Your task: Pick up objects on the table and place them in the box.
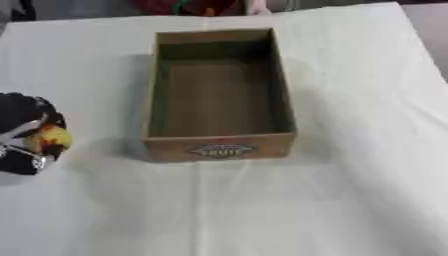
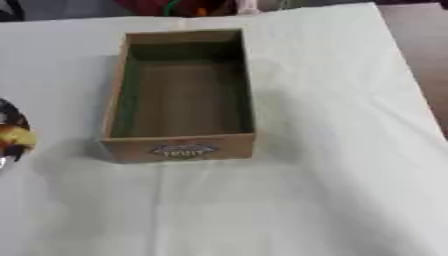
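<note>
A brown cardboard box (image 1: 282, 95) with a label on its near wall stands open in the middle of the white-covered table; nothing shows inside it. At the left edge my left hand (image 1: 19, 131), black with silver parts, is curled round a small yellow and red object (image 1: 51, 138), level with the box's near end and well left of it. In the right eye view only a sliver of that hand and the yellow object (image 2: 15, 136) shows. My right hand appears in neither view.
The white cloth (image 1: 350, 200) covers the table, with its right edge (image 2: 411, 75) running along the upper right. Red and orange shapes (image 1: 188, 6) sit beyond the far edge.
</note>
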